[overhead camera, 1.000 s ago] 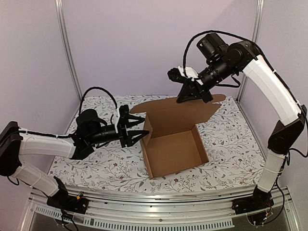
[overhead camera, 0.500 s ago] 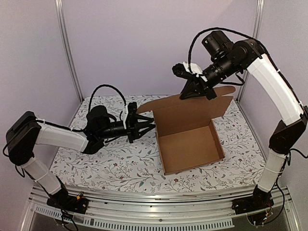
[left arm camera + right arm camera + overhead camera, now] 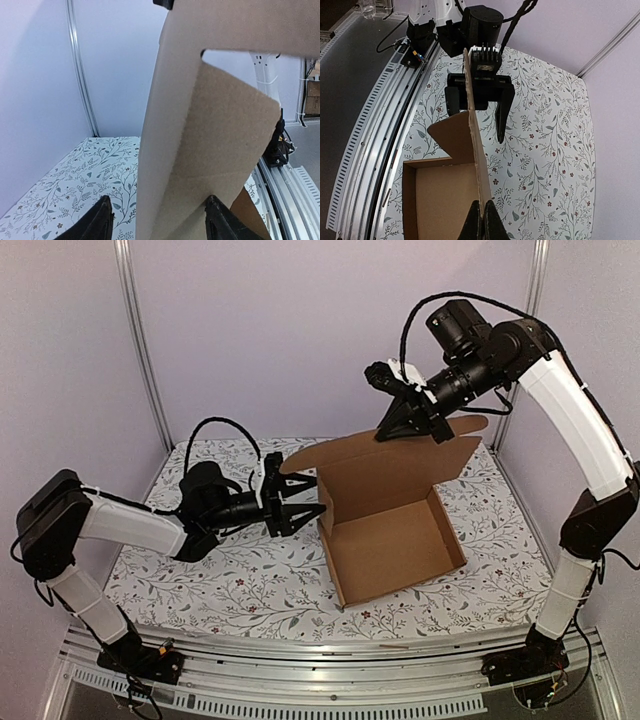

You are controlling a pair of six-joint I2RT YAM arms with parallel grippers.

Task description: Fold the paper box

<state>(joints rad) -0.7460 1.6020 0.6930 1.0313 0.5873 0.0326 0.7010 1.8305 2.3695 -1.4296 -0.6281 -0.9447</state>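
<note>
Comparing with a second back: the table [image 3: 230, 590] is unchanged, but the paper box [image 3: 395, 545] has slid across it toward the right and turned a touch. It now sits right of centre, tray flat on the surface, walls up. The lid panel [image 3: 390, 468] stands upright off the far wall, not folded over yet.

The right arm has lifted and drawn back with the box, and the left arm has stretched out to follow.

Right gripper [image 3: 408, 428]: clamped tight on the lid panel's top edge. The right wrist view shows both fingers pressed together on the thin card. That grip looks like what dragged the box.

Left gripper [image 3: 308, 502]: at the lid's left end, jaws spread wide, straddling the side flap [image 3: 220, 150]. Card sits between the fingers but they aren't closed on it, so it's holding nothing. Half a second ago those jaws looked about as wide. That reads as a nip only now starting.

For the task: the tray is formed and the lid is still open. Can't tell how far the side flap is creased.

My guess is the left gripper must bend that flap inward before the right one can bring the lid down. Risk: the box is held by one edge only, so a sideways push may skid it again.
</note>
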